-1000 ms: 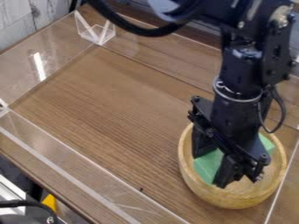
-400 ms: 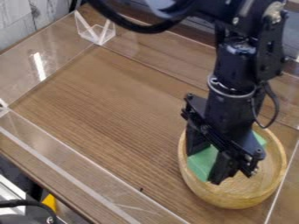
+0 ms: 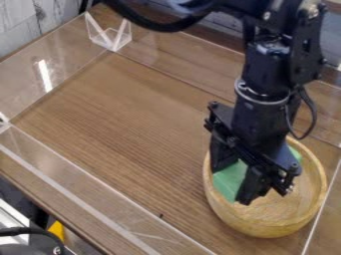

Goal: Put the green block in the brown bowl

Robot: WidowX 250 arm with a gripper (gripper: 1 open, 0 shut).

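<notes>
At the lower right of the frame the hand [image 3: 262,177] hangs inside the brown bowl [image 3: 266,220], clamped shut on the green block [image 3: 236,178]. This looks like the placing step; next it needs only to open and lift clear.

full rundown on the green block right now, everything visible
The small bright green matte block shows only in part: a wedge of flat face at lower left of the black gripper, plus a sliver at the gripper's right. It sits tilted within the rim of the round light tan wooden bowl, near the right edge of the wood-grain table. The gripper, pointing down, is shut on it; whether it touches the bowl floor is hidden.
</notes>
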